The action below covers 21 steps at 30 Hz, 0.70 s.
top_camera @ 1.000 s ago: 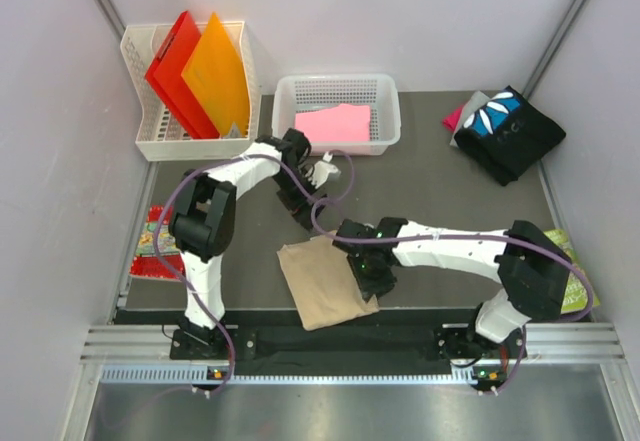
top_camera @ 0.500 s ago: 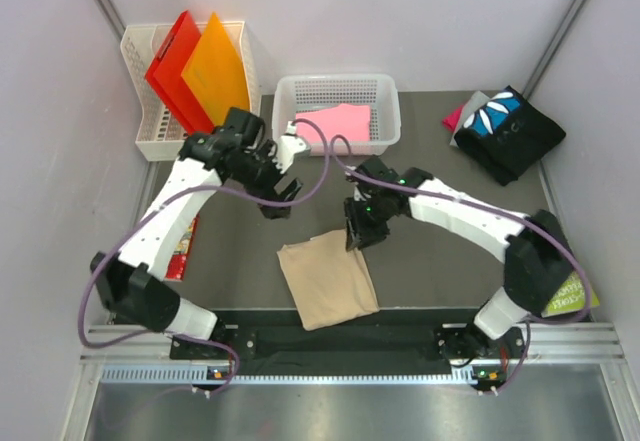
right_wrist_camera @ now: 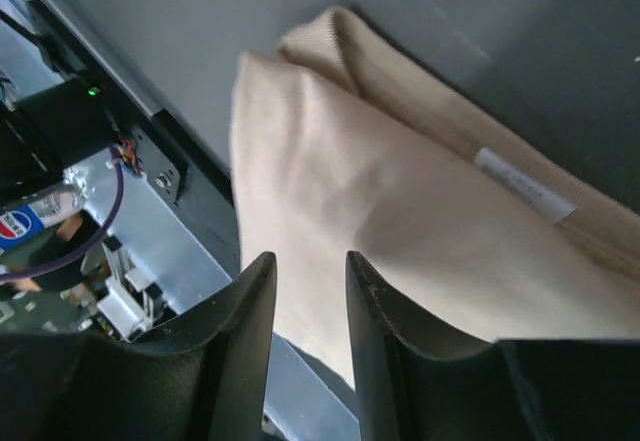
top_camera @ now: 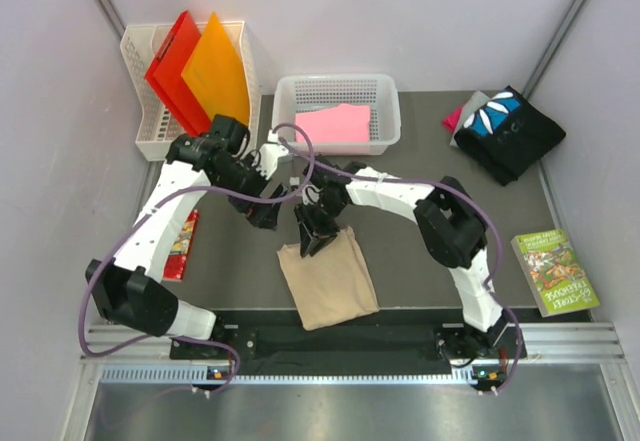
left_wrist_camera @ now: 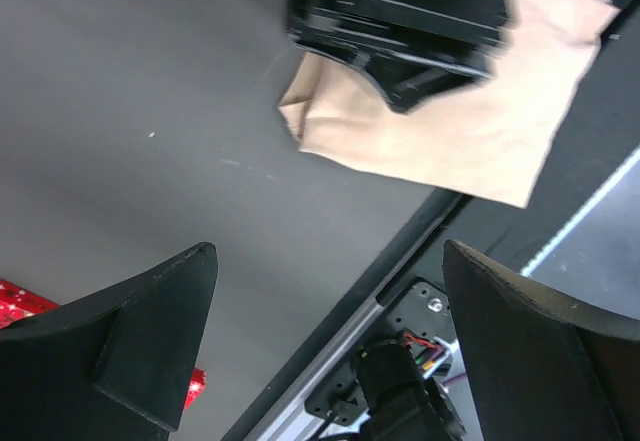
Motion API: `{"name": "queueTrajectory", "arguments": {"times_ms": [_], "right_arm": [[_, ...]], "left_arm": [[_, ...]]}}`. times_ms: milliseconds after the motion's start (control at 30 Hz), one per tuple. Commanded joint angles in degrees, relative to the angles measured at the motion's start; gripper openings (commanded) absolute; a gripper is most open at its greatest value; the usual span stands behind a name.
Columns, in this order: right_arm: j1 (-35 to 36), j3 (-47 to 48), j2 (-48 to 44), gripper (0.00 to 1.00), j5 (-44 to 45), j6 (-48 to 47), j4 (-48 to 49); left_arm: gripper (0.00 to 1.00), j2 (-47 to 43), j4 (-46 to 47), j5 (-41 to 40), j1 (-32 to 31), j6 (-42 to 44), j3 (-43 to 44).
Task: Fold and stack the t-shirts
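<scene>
A folded tan t-shirt (top_camera: 330, 281) lies near the front edge of the dark table (top_camera: 430, 176). My right gripper (top_camera: 312, 231) hovers over its far left corner. In the right wrist view the tan t-shirt (right_wrist_camera: 400, 191) fills the space below the right gripper (right_wrist_camera: 307, 261), whose jaws stand narrowly open with nothing between them. My left gripper (top_camera: 263, 211) hangs wide open just left of that corner, over bare table. In the left wrist view the left gripper (left_wrist_camera: 330, 271) looks toward the tan t-shirt (left_wrist_camera: 470, 131). A pink t-shirt (top_camera: 333, 123) lies in a basket. A black printed t-shirt (top_camera: 505, 133) tops a pile at the back right.
A white mesh basket (top_camera: 290, 96) at the back centre holds the pink tee. Another white mesh basket (top_camera: 137, 61) at the back left holds red and orange folders (top_camera: 200, 71). A book (top_camera: 555, 271) lies at the right and a red packet (top_camera: 182, 246) at the left.
My right gripper has swung from the tan shirt's right side round to its far left corner. My left arm has stretched out leftward, and its gripper has risen beside that corner.
</scene>
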Motion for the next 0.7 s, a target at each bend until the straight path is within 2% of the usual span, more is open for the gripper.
{"name": "queueTrajectory", "arguments": {"times_ms": [0,233,367,500,667], "right_arm": [[-2.9,0.7,3.9,0.34,-4.5,-3.0,-2.1],[-8.6,-1.9,8.5,0.31,-0.7,-5.6,-4.0],[-12.5,-3.9,7.9,0.29,4.2,-5.0,-2.2],[-16.9,-7.2,5.2,0.28,7.2,-2.0,1.1],[-17.1,-6.9,4.4,0.29,5.1,-0.3,3.9]], "left_arm": [[0.99,-1.9,-5.5,7.2,-0.5,1.5,7.4],[0.99,0.7,-8.7,14.6,-7.8,0.6,15.0],[0.99,1.3,-5.6,12.7,-15.7,-0.9,10.4],[0.99,1.9,-3.3,11.8,-20.4,-1.9,6.7],[0.99,2.2,-0.8,10.3,-29.5,-2.2,-3.2]]}}
